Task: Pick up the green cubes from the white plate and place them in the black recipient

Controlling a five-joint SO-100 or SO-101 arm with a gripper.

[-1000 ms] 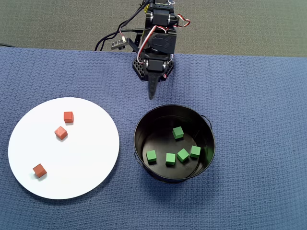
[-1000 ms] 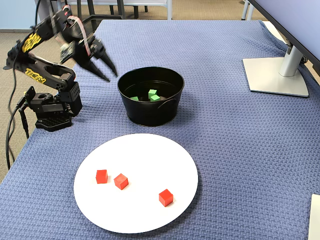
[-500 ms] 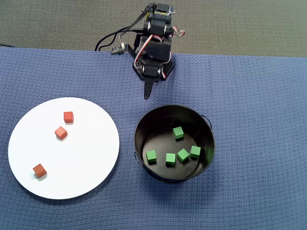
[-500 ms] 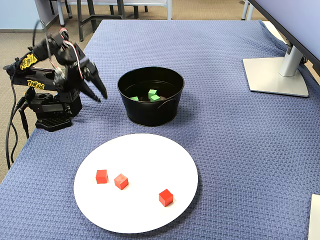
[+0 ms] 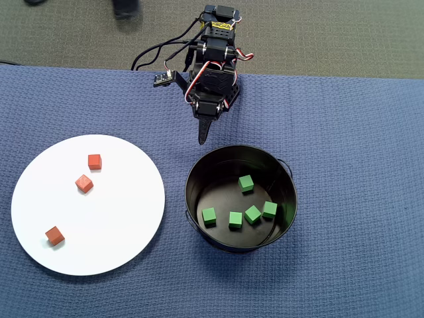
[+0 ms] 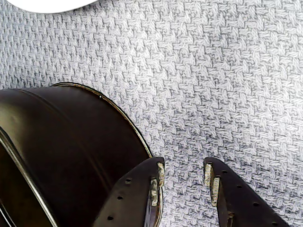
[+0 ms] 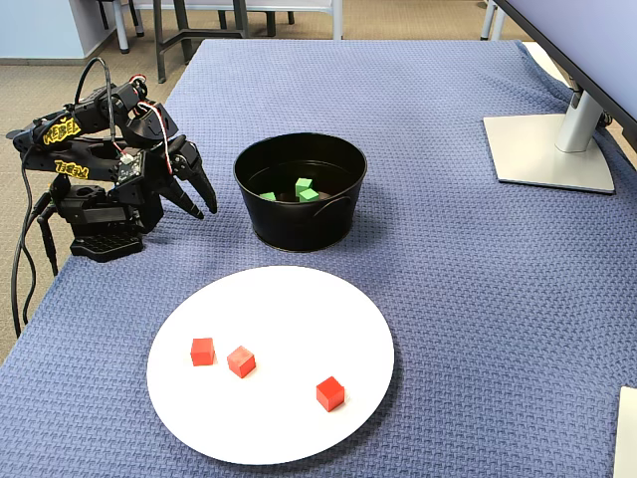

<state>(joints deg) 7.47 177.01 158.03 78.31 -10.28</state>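
The black recipient (image 7: 299, 194) perhaps hides two green cubes (image 7: 304, 188) in the fixed view.

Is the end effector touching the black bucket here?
Apart. In the fixed view the end effector hangs left of the black bucket with blue cloth showing between them; the overhead view shows the same gap.

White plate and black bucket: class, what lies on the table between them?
Nothing but bare blue cloth. The overhead view shows an empty strip between the white plate and the black bucket; they do not touch.
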